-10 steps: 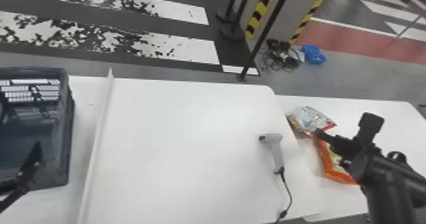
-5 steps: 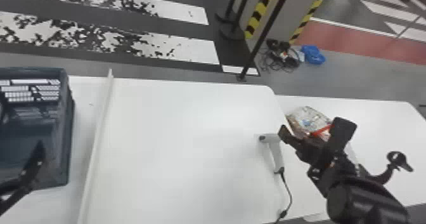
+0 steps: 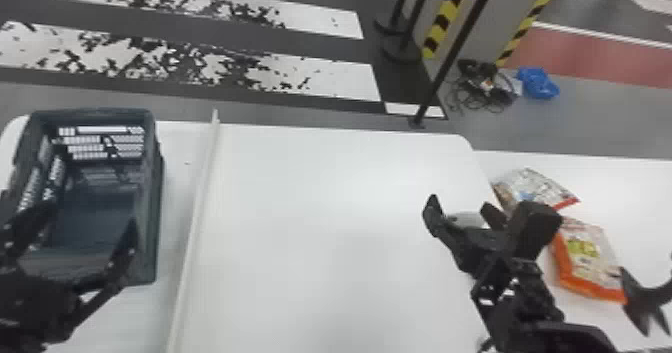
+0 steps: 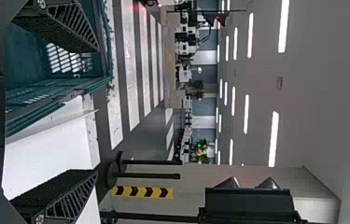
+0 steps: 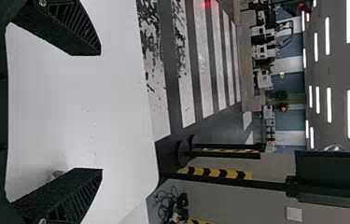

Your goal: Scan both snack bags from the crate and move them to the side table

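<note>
My left gripper hangs at the near end of the crate, its jaws spread wide with nothing between them. My right gripper is above the table near its right end; those jaws stand wide apart too, holding nothing. The scanner, pale grey, is partly hidden behind them. To the right, both bags lie on the side table. The nearer, the orange bag, has a broad, bright orange border along its left and near edges, round a pale middle with a yellow-green patch. Just beyond it is the silver bag, whitish and busily printed, brownish at its left, with a blue spot and a red strip along one edge; whether the two touch I cannot tell. On the floor past the tables sit dark cables and a crumpled blue thing.
</note>
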